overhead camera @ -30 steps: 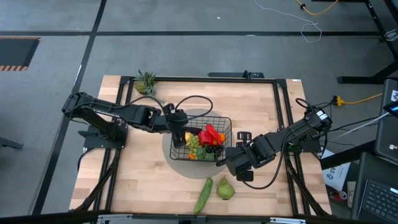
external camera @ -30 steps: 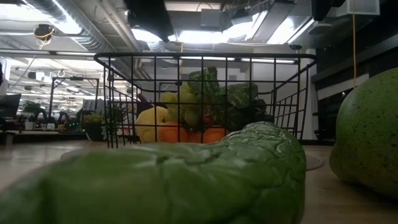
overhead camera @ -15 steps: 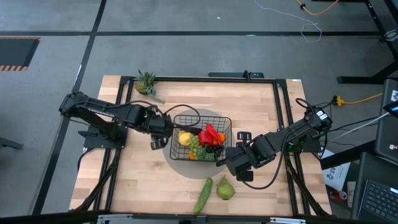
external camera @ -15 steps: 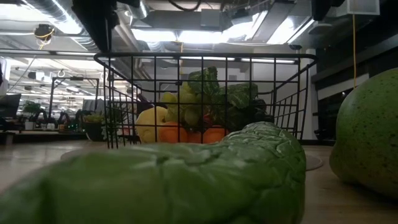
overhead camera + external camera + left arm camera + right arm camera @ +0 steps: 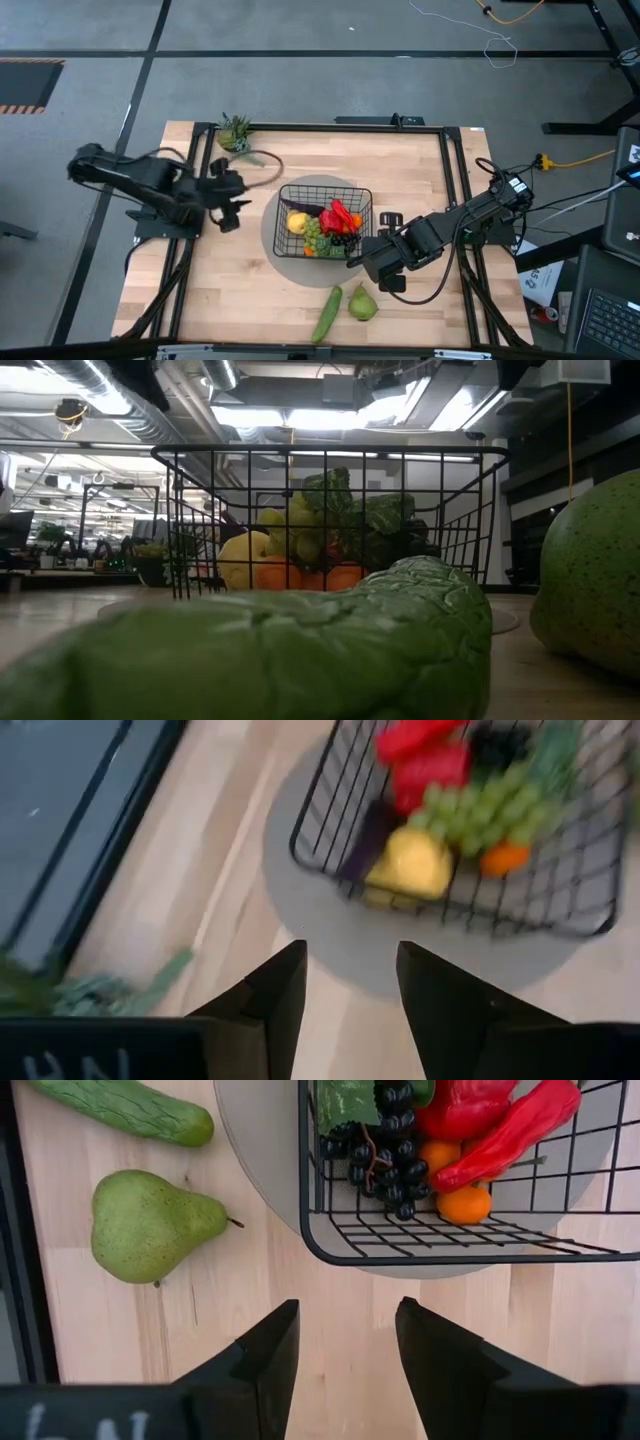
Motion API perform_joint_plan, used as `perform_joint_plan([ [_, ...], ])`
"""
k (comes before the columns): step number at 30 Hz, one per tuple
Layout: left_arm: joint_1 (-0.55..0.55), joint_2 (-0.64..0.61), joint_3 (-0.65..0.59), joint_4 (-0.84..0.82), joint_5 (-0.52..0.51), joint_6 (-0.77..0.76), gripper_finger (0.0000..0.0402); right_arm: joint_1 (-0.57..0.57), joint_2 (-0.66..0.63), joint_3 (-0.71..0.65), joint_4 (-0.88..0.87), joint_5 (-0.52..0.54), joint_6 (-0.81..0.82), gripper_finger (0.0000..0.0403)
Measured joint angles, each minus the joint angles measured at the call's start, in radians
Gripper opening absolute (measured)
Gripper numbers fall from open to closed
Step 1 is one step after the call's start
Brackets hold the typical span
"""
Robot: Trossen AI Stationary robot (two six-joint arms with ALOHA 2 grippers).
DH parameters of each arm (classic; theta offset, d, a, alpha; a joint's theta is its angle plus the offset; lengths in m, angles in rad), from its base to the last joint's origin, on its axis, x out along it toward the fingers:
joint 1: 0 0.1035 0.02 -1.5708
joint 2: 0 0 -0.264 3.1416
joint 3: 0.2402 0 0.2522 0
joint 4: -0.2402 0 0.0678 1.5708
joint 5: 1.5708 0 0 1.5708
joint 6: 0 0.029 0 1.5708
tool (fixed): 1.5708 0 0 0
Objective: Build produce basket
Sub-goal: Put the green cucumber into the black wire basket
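The black wire basket [image 5: 323, 222] stands on a grey round mat at the table's middle. It holds a yellow fruit [image 5: 296, 222], green grapes [image 5: 314, 238], red peppers [image 5: 338, 216], dark grapes [image 5: 385, 1135] and small oranges [image 5: 463, 1204]. A green cucumber [image 5: 327, 313] and a green pear [image 5: 362, 304] lie on the table near the front edge. My left gripper [image 5: 228, 205] is open and empty, left of the basket. My right gripper [image 5: 362, 262] is open and empty, just right of the basket's near right corner.
A small green plant [image 5: 235, 131] stands at the table's far left corner. A black frame [image 5: 455, 180] runs along the table's edges. In the low view the cucumber [image 5: 300, 650] and the pear [image 5: 590, 575] fill the foreground before the basket [image 5: 330, 520].
My left gripper has drawn back from over the basket's left side toward the table's left edge, and now stands clear of the basket. The yellow fruit lies in the basket where the gripper was. My right arm has kept still.
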Motion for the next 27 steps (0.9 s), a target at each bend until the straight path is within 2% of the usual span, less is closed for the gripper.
perform_joint_plan([
  [10, 0.003, -0.485, -0.499, 0.530, -0.003, -0.017, 0.0152, 0.000, 0.000, 0.000, 0.017, 0.001, -0.002, 0.0168],
  [16, 0.003, -0.699, -0.761, 0.816, 0.002, 0.084, 0.0151, 0.000, 0.000, 0.000, 0.022, 0.001, -0.004, 0.0168],
  [21, 0.003, -0.822, -0.887, 0.940, 0.021, 0.142, 0.0151, 0.000, 0.000, 0.000, 0.022, 0.001, -0.005, 0.0168],
  [27, 0.003, -0.889, -0.955, 1.005, 0.108, 0.183, 0.0151, 0.000, 0.000, 0.000, 0.027, 0.020, -0.005, 0.0168],
])
